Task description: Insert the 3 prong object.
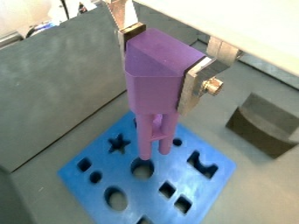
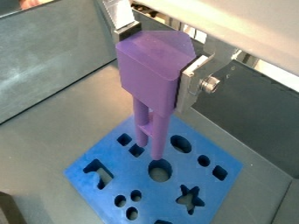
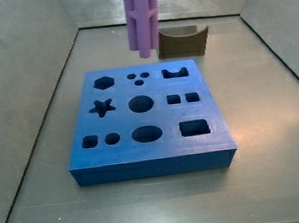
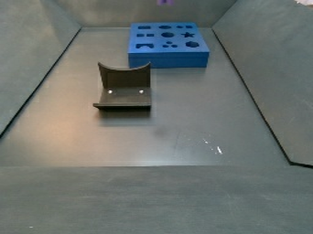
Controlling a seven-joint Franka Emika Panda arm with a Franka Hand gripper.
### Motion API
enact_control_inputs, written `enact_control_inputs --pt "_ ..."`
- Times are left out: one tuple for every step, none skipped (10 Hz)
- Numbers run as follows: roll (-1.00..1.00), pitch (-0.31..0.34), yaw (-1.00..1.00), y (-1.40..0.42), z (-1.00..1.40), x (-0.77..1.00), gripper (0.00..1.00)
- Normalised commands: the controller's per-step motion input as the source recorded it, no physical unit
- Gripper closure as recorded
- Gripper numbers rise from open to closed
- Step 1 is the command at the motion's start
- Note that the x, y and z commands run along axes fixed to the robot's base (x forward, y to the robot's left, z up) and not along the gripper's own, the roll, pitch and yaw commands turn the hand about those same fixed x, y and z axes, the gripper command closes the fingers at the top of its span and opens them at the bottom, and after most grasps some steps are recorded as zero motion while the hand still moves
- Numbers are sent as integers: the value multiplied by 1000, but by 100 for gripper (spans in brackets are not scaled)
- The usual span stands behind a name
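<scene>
Gripper: I see the gripper (image 1: 163, 63) above the blue block in both wrist views (image 2: 155, 59), its flat silver fingers (image 1: 198, 77) clamped on the wide upper end of the 3 prong object, one plate on each side.

3 prong object: the lilac-purple bar (image 1: 156, 87) hangs upright from the fingers, its prongs pointing down over the block; in a side view (image 3: 142, 16) I only get its lower length coming down from the top edge of the picture, ridges running lengthwise.

Prong tips: in both wrist views they sit right over the block's top face near the round holes (I cannot tell whether they touch the block or are already in a hole). In a side view the tip (image 3: 146, 47) shows above the block's far edge, clear of the face.

Blue block: it lies flat on the grey floor (image 3: 146, 119), its top cut with holes — a star, a hexagon, circles, squares, an oval, a small cluster of three round holes.

Brown block: the piece with a curved notch (image 3: 182, 42) stands behind the blue block in one side view; in another it lies well apart from it (image 4: 124, 88).

Walls: grey panels (image 4: 37, 82) enclose the floor.
</scene>
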Motion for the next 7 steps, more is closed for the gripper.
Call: enact_control_inputs --pt "4 -30 0 1000 -1000 0 100" --pt "3 -43 0 989 -1000 0 100" --pt "46 -96 0 531 -957 0 100" --pt "91 -53 0 306 -826 43 100" --pt "143 -54 0 189 -706 0 100" --pt "0 -26 11 0 -160 0 100" --pt "0 0 0 0 -34 0 100"
